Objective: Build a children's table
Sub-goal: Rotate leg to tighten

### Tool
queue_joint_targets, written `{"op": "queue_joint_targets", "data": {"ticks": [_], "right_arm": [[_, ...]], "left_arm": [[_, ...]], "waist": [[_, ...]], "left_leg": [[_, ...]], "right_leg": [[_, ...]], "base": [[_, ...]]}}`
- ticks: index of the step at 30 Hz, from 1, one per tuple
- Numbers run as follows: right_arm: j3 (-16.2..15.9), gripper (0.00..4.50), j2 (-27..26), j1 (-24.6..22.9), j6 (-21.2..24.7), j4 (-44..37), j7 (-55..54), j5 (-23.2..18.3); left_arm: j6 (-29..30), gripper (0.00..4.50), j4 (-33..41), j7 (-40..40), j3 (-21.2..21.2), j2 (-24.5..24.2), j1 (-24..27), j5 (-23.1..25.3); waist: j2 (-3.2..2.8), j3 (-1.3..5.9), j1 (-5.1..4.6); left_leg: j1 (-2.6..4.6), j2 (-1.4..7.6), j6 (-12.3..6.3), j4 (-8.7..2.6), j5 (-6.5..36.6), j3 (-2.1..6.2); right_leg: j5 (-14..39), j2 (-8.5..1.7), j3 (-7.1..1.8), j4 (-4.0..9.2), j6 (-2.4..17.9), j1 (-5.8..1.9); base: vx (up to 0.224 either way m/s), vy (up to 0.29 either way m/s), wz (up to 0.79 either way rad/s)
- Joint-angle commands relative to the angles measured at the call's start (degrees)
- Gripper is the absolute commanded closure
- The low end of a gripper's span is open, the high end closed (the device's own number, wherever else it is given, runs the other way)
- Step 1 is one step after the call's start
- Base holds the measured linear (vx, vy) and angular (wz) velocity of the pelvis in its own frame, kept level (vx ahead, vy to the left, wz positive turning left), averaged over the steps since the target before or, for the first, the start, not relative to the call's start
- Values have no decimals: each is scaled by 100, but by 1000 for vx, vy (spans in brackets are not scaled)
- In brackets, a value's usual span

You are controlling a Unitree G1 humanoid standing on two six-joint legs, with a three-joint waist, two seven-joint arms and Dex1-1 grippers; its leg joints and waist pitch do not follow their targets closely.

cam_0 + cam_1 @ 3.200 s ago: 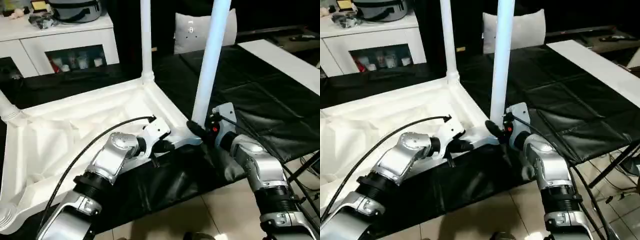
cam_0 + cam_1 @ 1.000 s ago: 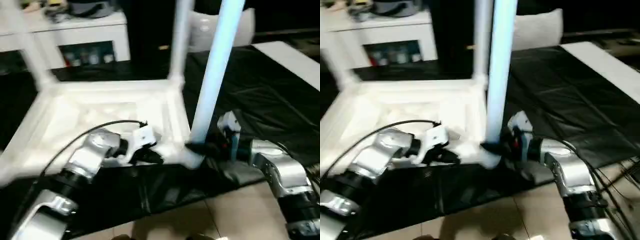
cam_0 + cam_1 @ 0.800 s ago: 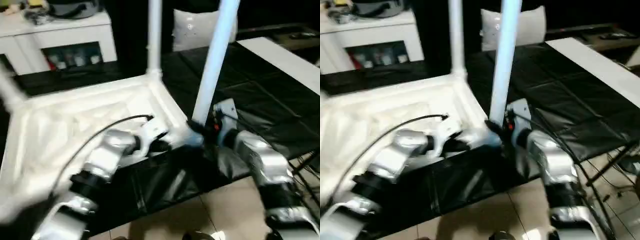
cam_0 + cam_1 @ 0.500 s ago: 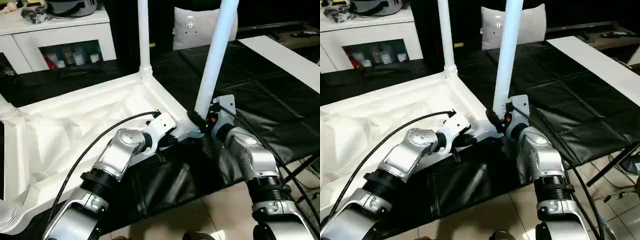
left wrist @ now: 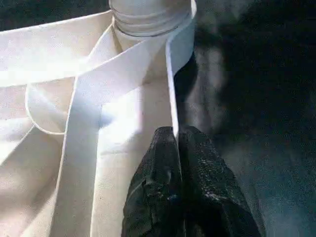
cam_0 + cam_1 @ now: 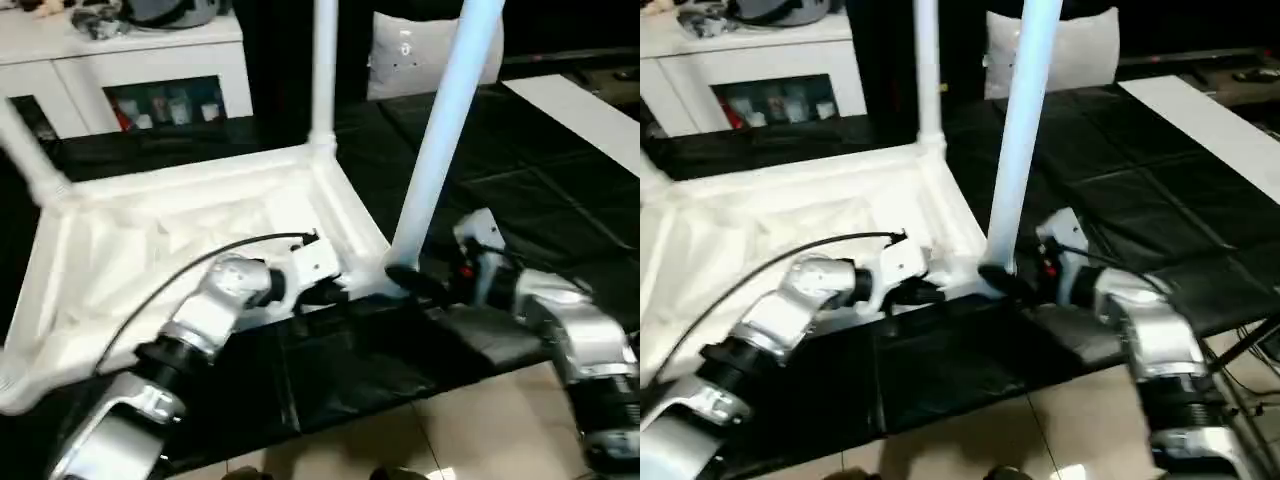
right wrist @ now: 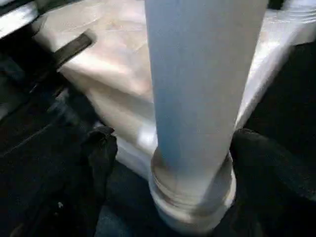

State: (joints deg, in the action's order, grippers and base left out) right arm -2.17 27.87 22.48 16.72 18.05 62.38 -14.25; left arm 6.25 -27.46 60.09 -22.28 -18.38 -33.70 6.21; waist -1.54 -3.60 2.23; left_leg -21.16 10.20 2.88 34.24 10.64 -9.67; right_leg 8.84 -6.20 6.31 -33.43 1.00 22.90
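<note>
Table point(image 6: 190, 240) inverted on black-covered surface point(image 6: 560, 200), ribbed underside up, near corner toward robot. Leg point(image 6: 440, 150) seated upright in near corner socket point(image 7: 192, 197), long axis vertical, thread ring visible at base. Second leg point(image 6: 322, 70) upright at far corner; third leg point(image 6: 30, 160) at left corner, leaning in the picture. Right gripper point(image 7: 168, 163) at base of near leg, fingers point(image 7: 101, 148) spread wide either side of the leg and apart from it: open, nothing held. Left gripper point(image 5: 177, 163) shut, closed tips touching the near rim point(image 5: 173, 89) just beside the socket; whether rim edge is pinched between them cannot be told. Right arm judged nearer to the leg: leg rises straight ahead of it, between the fingers. Left arm judged to be steadying the top from the left of the corner. Fourth corner socket near left picture edge, no leg seen in it. White cabinet point(image 6: 130, 70) beyond, not part of the work.
</note>
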Motion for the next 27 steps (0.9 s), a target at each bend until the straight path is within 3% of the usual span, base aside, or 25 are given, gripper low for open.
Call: {"op": "queue_joint_targets", "data": {"ticks": [1,6,8,12,13,27], "right_arm": [[-112,56,150,6,-75,-137,418,-122],[-296,56,370,60,-123,-103,1065,-206],[-405,83,405,118,-130,-40,1315,-195],[-491,102,405,141,-102,-37,1430,-190],[-576,127,397,130,-68,-104,1569,-234],[-780,236,239,95,-64,-236,1831,-323]], "left_arm": [[-305,450,-86,640,-392,-216,81,95],[-713,450,-61,1466,-622,-559,74,48],[-909,450,-56,1810,-736,-698,46,44],[-990,450,-47,1945,-757,-729,28,12],[-1020,450,-14,2104,-776,-757,19,-38],[-1049,450,-6,2359,-749,-714,13,-168]], "waist": [[51,423,25],[52,427,63],[38,427,110],[47,433,154],[51,434,154],[63,440,155]], "left_leg": [[18,267,-454,-404,1439,66],[32,288,-427,-407,1422,55],[39,299,-417,-413,1421,50],[52,302,-362,-413,1393,48],[42,302,-351,-415,1375,46],[41,299,-320,-411,1318,46]], "right_leg": [[1974,-275,-273,430,1086,-325],[1894,-275,-283,410,1158,-312],[1883,-278,-289,398,1181,-312],[1805,-283,-296,376,1226,-311],[1805,-286,-298,371,1222,-319],[1852,-286,-306,365,1193,-316]], "base": [[0,0,0],[0,0,0],[0,0,0],[0,0,0],[0,0,0],[0,0,0]]}}
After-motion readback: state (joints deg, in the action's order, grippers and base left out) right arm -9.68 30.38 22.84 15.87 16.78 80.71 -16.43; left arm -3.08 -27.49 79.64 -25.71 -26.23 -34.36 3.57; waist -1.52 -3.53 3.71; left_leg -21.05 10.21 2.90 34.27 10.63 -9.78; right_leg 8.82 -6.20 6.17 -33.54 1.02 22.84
